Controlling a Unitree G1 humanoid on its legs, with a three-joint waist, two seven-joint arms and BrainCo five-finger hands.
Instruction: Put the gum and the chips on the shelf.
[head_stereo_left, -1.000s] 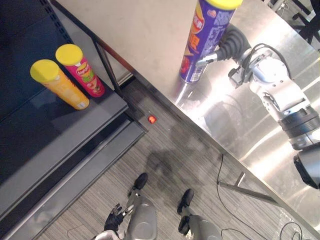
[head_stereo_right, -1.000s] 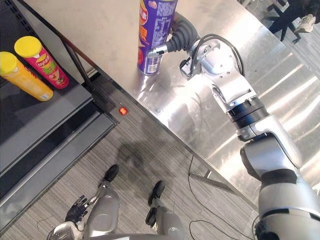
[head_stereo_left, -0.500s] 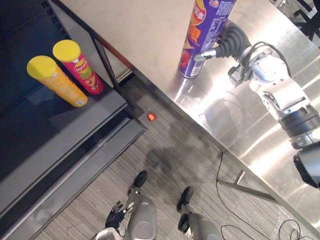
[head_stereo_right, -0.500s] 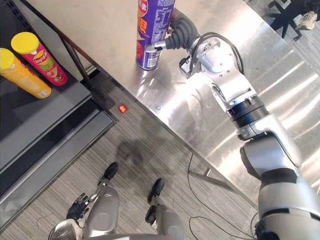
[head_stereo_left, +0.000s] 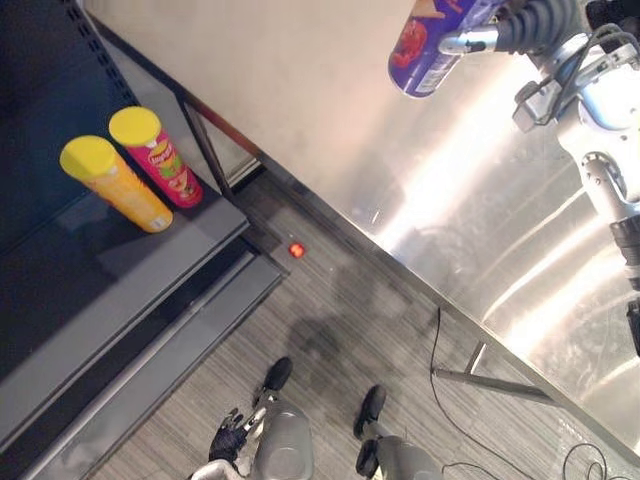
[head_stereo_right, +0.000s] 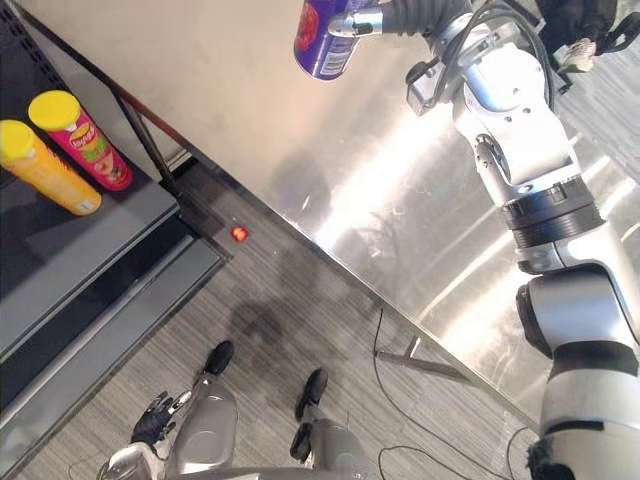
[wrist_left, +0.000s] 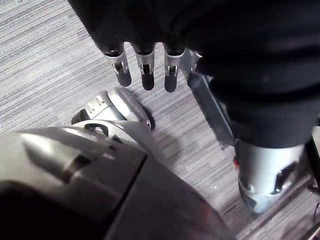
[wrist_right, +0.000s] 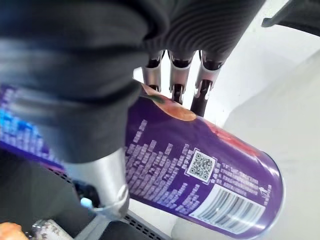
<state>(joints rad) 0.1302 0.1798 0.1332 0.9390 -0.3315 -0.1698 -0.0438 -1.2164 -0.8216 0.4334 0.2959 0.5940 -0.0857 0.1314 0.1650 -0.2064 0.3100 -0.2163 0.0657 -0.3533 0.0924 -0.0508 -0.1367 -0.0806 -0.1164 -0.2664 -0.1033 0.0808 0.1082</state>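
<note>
A purple chips can (head_stereo_left: 432, 48) hangs tilted in the air above the steel table (head_stereo_left: 450, 200), at the far edge of the eye views. My right hand (head_stereo_left: 530, 22) is shut on it: in the right wrist view the fingers (wrist_right: 175, 82) curl over the can (wrist_right: 200, 165) and the thumb presses its near side. My left hand (head_stereo_left: 228, 438) hangs low beside my body over the floor, its fingers (wrist_left: 145, 72) relaxed and holding nothing.
A dark shelf (head_stereo_left: 120, 290) stands at the left, with a yellow can (head_stereo_left: 112, 185) and a red can (head_stereo_left: 155, 155) upright side by side on it. A small red light (head_stereo_left: 296, 250) glows on the floor by the shelf corner. A person's shoe (head_stereo_right: 580, 52) shows beyond the table.
My right hand has closed on the purple can and lifted it off the table, up and away. The left hand has stayed where it was.
</note>
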